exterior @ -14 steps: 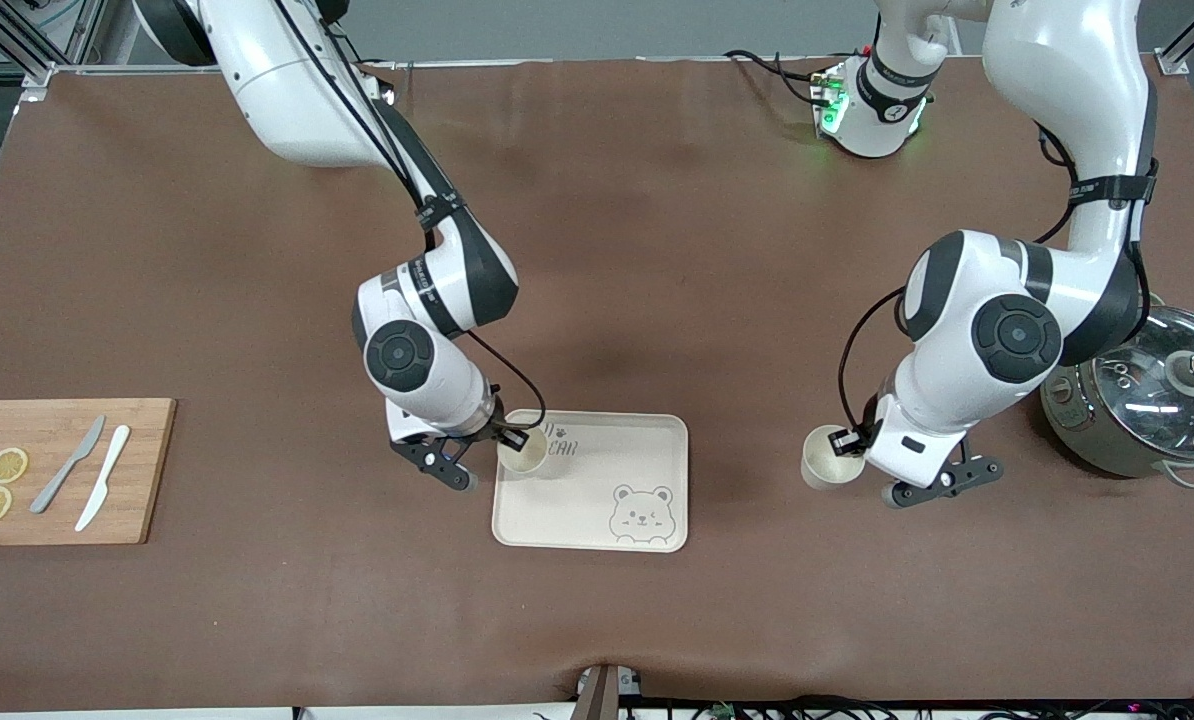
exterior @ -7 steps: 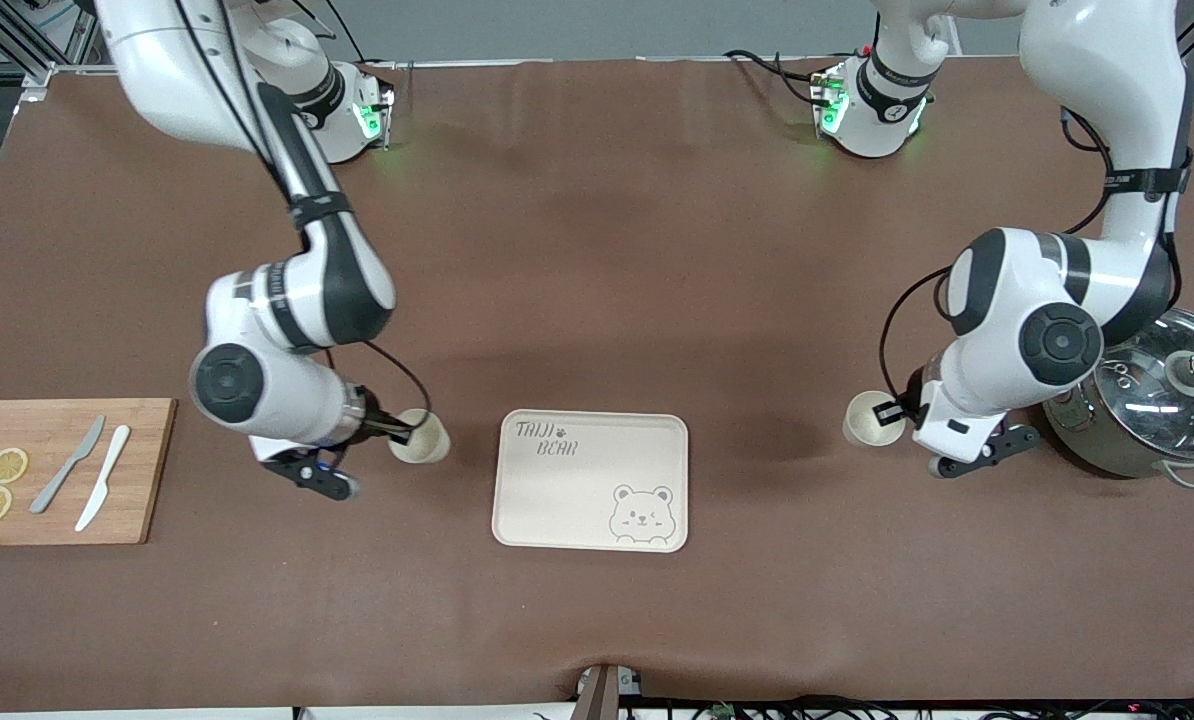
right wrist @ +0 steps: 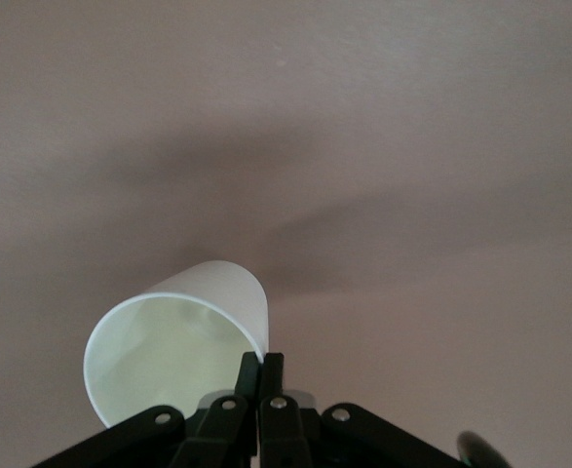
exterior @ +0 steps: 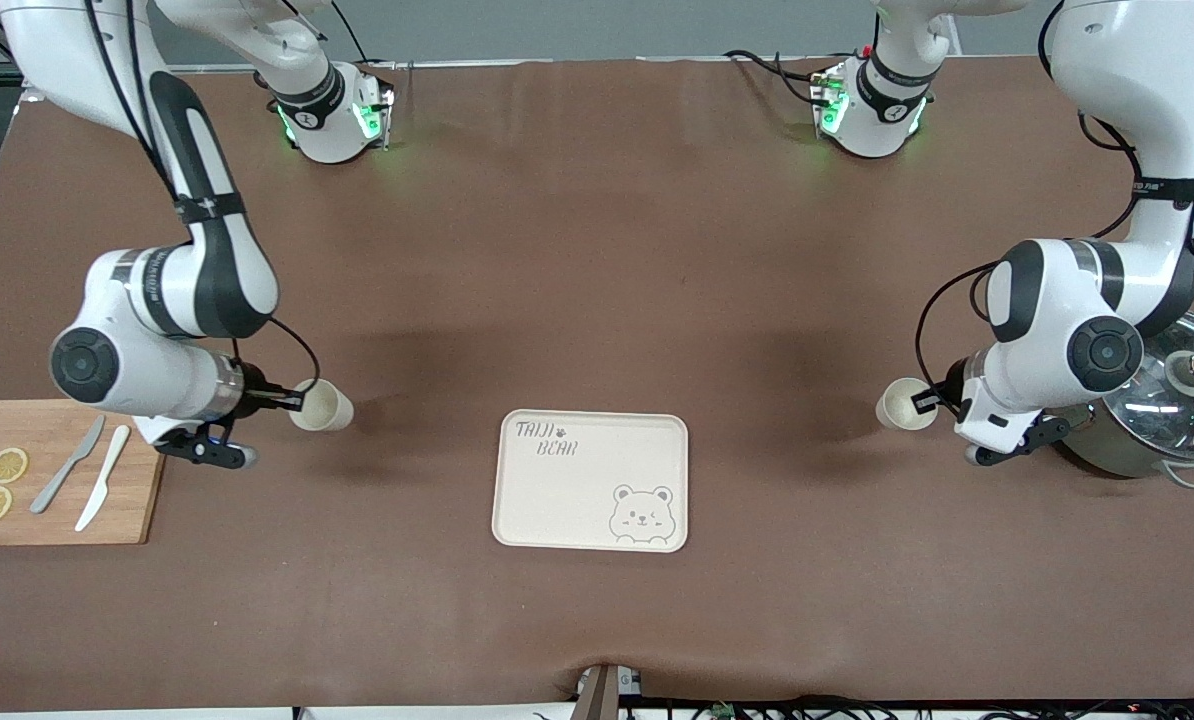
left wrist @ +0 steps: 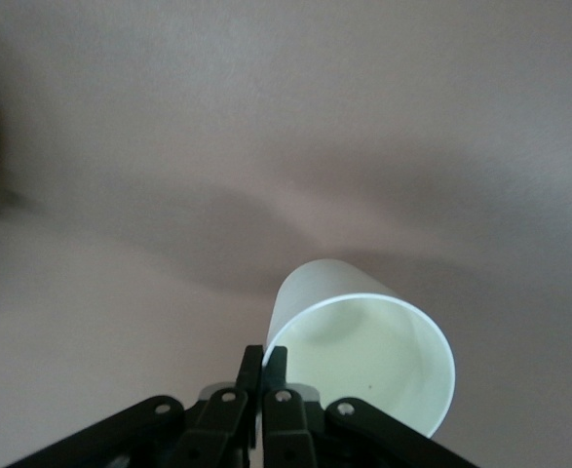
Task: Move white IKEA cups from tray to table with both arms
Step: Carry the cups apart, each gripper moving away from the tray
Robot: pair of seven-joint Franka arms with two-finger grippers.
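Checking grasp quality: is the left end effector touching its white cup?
Touching. The left wrist view shows the left end effector pinching the rim of the cup.

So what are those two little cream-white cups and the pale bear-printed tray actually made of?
The cream-white cup in the left gripper and the cream-white cup in the right gripper look like matte plastic: thin, smooth walls, no shine. The pale rectangular bear-printed tray has a similar flat finish, perhaps plastic or bamboo fibre; the look leaves it open.
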